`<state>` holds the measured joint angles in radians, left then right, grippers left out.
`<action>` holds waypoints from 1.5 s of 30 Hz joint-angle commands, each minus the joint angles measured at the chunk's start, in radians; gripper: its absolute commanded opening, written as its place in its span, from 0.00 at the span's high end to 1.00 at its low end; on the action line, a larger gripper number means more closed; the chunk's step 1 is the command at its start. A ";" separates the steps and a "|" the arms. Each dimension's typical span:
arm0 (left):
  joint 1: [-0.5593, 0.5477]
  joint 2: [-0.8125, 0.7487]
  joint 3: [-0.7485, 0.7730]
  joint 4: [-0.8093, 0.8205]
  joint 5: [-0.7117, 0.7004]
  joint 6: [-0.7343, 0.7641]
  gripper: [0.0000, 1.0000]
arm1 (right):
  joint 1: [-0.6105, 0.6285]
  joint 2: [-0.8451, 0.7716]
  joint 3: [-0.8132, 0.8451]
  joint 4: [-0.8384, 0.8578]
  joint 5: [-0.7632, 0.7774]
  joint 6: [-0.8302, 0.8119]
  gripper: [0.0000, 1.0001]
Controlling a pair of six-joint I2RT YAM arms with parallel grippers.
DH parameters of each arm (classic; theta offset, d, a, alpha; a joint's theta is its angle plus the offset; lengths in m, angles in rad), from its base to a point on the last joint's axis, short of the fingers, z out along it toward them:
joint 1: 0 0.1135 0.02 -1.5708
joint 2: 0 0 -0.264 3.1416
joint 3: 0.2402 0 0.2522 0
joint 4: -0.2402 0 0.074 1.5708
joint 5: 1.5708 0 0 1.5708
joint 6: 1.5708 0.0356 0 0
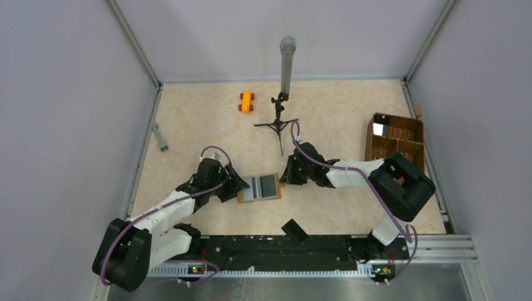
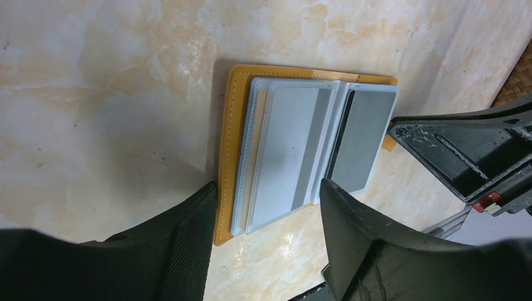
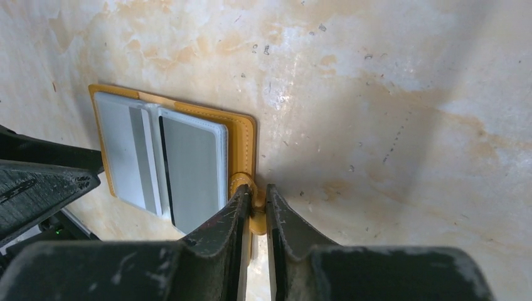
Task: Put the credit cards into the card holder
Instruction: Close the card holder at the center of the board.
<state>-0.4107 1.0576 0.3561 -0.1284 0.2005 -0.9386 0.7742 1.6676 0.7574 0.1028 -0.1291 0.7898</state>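
card holder (image 1: 259, 187) lies open on the desk (image 1: 326, 113); right end effector (image 3: 254, 204) at three o'clock clamps its edge, left end effector (image 2: 268, 188) spread at nine. credit cards (image 2: 292, 150) seemingly sleeved; next, fold it shut.

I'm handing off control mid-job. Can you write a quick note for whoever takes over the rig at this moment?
Left gripper: open, fingers straddling the near edge of the card holder.
Right gripper: shut on the holder's snap tab.
The holder lies open on the table.
Done: the pale card and the grey card appear seated in its clear sleeves.
To do: confirm both are fully in, then release.
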 commanded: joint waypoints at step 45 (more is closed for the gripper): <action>-0.087 -0.149 0.004 0.179 -0.076 0.061 0.36 | 0.026 -0.089 -0.174 0.169 0.084 0.202 1.00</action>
<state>-0.5129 0.9611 0.3328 0.2337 0.3038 -0.9112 0.7902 1.6012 0.5961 0.2760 -0.0917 0.9909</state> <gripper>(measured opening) 0.667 0.010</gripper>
